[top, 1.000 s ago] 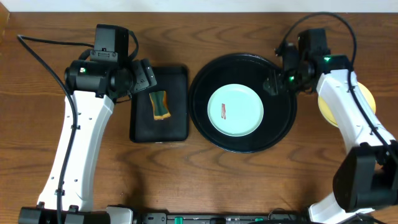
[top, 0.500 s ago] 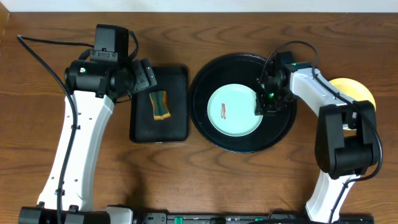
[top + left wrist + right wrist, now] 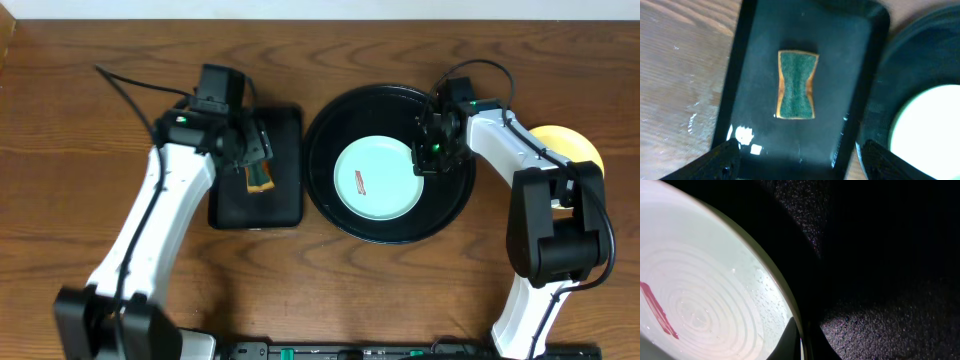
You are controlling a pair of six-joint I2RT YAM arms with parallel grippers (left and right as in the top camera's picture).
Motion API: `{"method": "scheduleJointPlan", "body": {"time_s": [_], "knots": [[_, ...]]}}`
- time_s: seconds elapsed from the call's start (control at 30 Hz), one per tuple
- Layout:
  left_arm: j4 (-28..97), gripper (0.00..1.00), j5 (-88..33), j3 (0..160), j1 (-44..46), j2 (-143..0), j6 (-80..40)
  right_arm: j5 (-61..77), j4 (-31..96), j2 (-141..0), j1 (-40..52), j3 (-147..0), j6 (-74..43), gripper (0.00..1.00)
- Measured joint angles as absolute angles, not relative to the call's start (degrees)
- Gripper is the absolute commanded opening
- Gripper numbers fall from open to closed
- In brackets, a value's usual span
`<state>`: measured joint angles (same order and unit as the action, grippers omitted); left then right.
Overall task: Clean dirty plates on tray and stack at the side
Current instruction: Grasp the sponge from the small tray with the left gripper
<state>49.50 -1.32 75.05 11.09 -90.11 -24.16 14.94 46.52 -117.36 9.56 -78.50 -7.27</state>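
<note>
Right pincer [image 3: 431, 157]: low at the right rim of the light blue plate [image 3: 375, 185]. The wrist view shows one fingertip [image 3: 791, 339] on each side of the rim; cannot tell whether it has closed on it.

Left pincer [image 3: 799, 152]: spread wide, empty, over the sponge [image 3: 797, 85] in the rectangular tray [image 3: 840, 55].

The plate lies flat mid round tray [image 3: 395, 105], with a red smear [image 3: 362, 180] left of centre. The yellow plate [image 3: 585, 150] sits on the counter [image 3: 60, 150] beside the tray, partly hidden by the arm.

Judgement: the plate is rigid, light and glossy, so probably slippery. Take it at the rim, pinching top and underside; the shallow lip offers little purchase.
</note>
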Motion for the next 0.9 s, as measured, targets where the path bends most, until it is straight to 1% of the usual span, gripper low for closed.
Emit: {"method": "scheduleJointPlan", "body": {"time_s": [0.03,0.1,0.13,0.2,0.23,0.27,0.37,0.43,0.47,0.63,0.7,0.73,0.87,0.9], "knots": [[48.12,0.70,-1.30,73.84,11.09,-91.35,-24.38,14.96,46.50,-117.36,9.56,-78.50,-7.27,0.01],[45.56,0.66,-1.19,72.12,11.09,-94.37,-24.47,14.94,46.50,-117.36,9.56,-78.50,-7.27,0.01],[44.56,0.61,-1.15,71.64,11.09,-95.98,-24.47,14.94,46.50,-117.36,9.56,-78.50,-7.27,0.01],[42.41,0.42,-1.19,71.31,11.11,-99.79,-24.73,14.94,46.50,-117.36,9.56,-78.52,-7.27,0.01],[41.60,0.36,-1.17,71.31,11.11,-101.30,-24.99,14.92,46.52,-117.36,9.56,-78.52,-7.27,0.01],[40.77,0.32,-1.26,71.29,11.18,-103.04,-24.93,14.92,46.52,-117.36,9.56,-78.52,-7.27,0.01],[40.03,0.28,-2.11,71.26,11.40,-107.87,-24.64,14.92,46.52,-117.36,9.56,-78.52,-7.27,0.01],[39.75,0.19,-2.90,71.26,11.49,-110.54,-24.77,14.90,46.52,-117.36,9.56,-78.52,-7.27,0.01],[39.66,0.08,-3.05,71.26,11.49,-111.24,-24.95,14.90,46.52,-117.36,9.56,-78.52,-7.27,0.01],[39.83,0.07,-3.27,71.50,11.46,-111.79,-24.58,14.87,46.52,-117.36,9.56,-78.52,-7.27,0.01],[40.45,0.10,-3.33,71.90,11.46,-111.83,-24.40,14.87,46.50,-117.36,9.56,-78.52,-7.27,0.01],[41.56,0.13,-3.46,72.31,11.46,-111.83,-24.21,14.87,46.50,-117.36,9.56,-78.54,-7.27,0.01],[43.92,0.31,-4.21,73.43,11.22,-111.37,-23.35,14.85,46.52,-117.36,9.56,-78.54,-7.27,0.01],[43.81,0.33,-4.16,73.43,11.16,-111.00,-23.27,14.85,46.52,-117.36,9.56,-78.54,-7.27,0.01]]}}
